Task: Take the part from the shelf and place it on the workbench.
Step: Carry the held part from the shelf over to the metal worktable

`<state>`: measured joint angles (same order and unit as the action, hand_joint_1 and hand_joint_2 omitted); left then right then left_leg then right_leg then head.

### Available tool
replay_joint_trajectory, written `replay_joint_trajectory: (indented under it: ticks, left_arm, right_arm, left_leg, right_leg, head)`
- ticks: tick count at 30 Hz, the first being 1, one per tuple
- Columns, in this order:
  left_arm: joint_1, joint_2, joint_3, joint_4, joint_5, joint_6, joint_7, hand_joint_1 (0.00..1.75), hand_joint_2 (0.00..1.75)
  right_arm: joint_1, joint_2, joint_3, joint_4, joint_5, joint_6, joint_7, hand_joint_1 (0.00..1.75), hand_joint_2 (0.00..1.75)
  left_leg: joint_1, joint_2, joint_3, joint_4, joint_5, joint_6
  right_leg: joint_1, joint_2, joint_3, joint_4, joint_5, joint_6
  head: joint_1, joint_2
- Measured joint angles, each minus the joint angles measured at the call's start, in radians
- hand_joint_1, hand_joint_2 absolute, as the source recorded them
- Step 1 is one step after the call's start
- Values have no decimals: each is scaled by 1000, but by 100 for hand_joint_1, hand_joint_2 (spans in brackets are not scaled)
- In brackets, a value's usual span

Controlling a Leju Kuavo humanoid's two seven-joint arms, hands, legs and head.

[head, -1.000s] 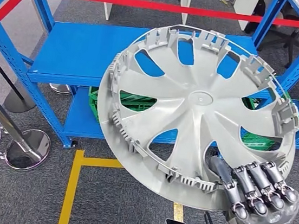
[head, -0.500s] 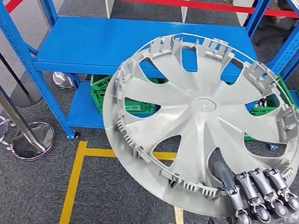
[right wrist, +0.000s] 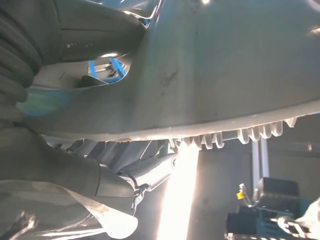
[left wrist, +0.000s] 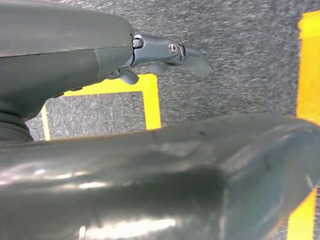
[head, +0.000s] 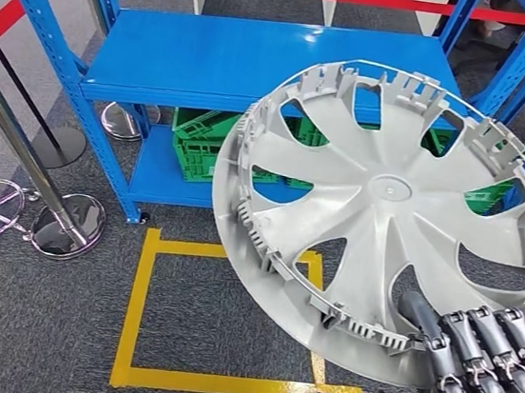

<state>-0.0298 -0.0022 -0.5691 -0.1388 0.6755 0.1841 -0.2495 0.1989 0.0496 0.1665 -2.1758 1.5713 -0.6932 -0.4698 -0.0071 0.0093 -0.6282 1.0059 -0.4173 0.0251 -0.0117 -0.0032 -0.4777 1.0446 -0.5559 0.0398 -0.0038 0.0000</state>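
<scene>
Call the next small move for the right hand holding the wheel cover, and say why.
Probably keep the grip and carry on turning away from the shelf. The right hand holds the wheel cover by its near rim, fingers hooked over the edge, clear of the shelf and above the carpet with yellow tape. No workbench is visible.

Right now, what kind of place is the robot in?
Probably a factory or workshop storeroom: blue metal shelving holds green crates, yellow tape marks the carpet, and the right hand holds a hubcap.

Head view looks down from high over the yellow floor marking point(head: 219, 316), which the close left wrist view shares
</scene>
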Motion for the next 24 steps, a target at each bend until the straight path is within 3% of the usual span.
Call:
replay_joint_trajectory:
  ticks: [2, 4, 5, 6, 8, 9, 10, 11, 12, 14, 16, 21, 23, 24]
  left_arm:
    - [1, -2, -1, 0, 0, 4, 2, 0, 0]
    - [2, -1, -2, 1, 0, 7, 5, 0, 0]
    - [2, -1, -2, 1, 0, 8, 8, 0, 0]
    - [2, 0, -2, 2, -1, 8, 9, 0, 0]
    - [2, -1, -4, 2, -4, 7, 12, 0, 0]
    - [1, -1, -6, 2, -5, 6, 13, 0, 0]
    - [-1, -1, -9, 2, -7, 6, 13, 0, 0]
    - [-3, -1, -13, 2, -9, 6, 12, 0, 0]
    - [-5, -1, -16, 2, -11, 6, 12, 0, 0]
    - [-9, 0, -20, 2, -13, 6, 9, 0, 0]
    - [-11, 1, -21, 1, -13, 6, 8, 0, 0]
    - [-11, 1, -21, 1, -14, 6, 8, 0, 0]
    - [-16, 2, -22, 1, -18, 7, 6, 0, 0]
    - [-20, 2, -27, 1, -24, 9, 6, 0, 0]
  right_arm:
    - [6, 0, -12, -10, 0, 0, -6, 175, 175]
    - [12, 0, -27, -16, 0, 0, -11, 175, 175]
    - [14, 0, -34, -19, 0, 0, -13, 175, 175]
    - [15, 0, -40, -21, 0, 0, -14, 175, 175]
    - [18, 0, -52, -25, 0, 0, -16, 175, 175]
    - [20, 0, -57, -27, 0, 0, -17, 175, 175]
    - [23, 0, -62, -27, 0, 0, -16, 175, 175]
    - [26, 0, -66, -28, 0, 0, -16, 175, 175]
    - [29, 0, -70, -28, 0, 0, -15, 175, 175]
    - [34, 0, -77, -30, 0, 0, -15, 175, 175]
    - [37, 0, -80, -31, 0, 0, -15, 175, 175]
    - [37, 0, -80, -31, 0, 0, -15, 175, 175]
    - [38, 0, -84, -35, 0, 0, -15, 175, 175]
    - [41, 0, -88, -38, 0, 0, -16, 175, 175]
  left_leg:
    - [-2, 0, -12, 7, 16, -9]
    - [-3, -2, -20, 7, 24, -19]
    - [-2, -3, -28, 19, 5, -25]
    - [0, -5, -37, 50, -33, -32]
    - [5, -6, -61, 165, -138, -43]
    - [7, -6, -69, 229, -174, -46]
    - [8, -6, -69, 276, -188, -47]
    - [8, -6, -54, 292, -179, -47]
    - [8, -6, -25, 272, -155, -45]
    - [8, -8, 69, 155, -113, -37]
    - [7, -11, 130, 66, -107, -30]
    - [7, -12, 140, 50, -113, -29]
    - [3, -13, 153, 14, -119, -24]
    - [2, -11, 148, -6, -110, -13]
  right_leg:
    - [3, 2, 37, -66, -16, -8]
    - [1, 0, 20, -67, -4, -18]
    - [-1, -2, 11, -67, 5, -25]
    - [-4, -4, -1, -67, 15, -33]
    - [-5, -6, -26, -61, 35, -42]
    - [-5, -8, -40, -57, 44, -42]
    - [-4, -9, -56, -51, 52, -42]
    - [-4, -10, -72, -45, 59, -42]
    - [-4, -10, -87, -38, 66, -41]
    - [-4, -9, -112, -27, 79, -38]
    - [-4, -8, -121, -24, 85, -35]
    - [-3, -8, -122, -23, 87, -33]
    - [-3, -10, -129, -25, 101, -26]
    - [-3, -8, -140, -18, 91, -17]
  head:
    - [-1, 0]
    - [0, 0]
    - [-1, 0]
    - [-4, 0]
    - [-9, 0]
    - [-11, 0]
    - [-11, 0]
    - [-12, 0]
    - [-12, 0]
    - [-12, 0]
    - [-12, 0]
    - [-12, 0]
    - [-12, 0]
    - [-10, 0]
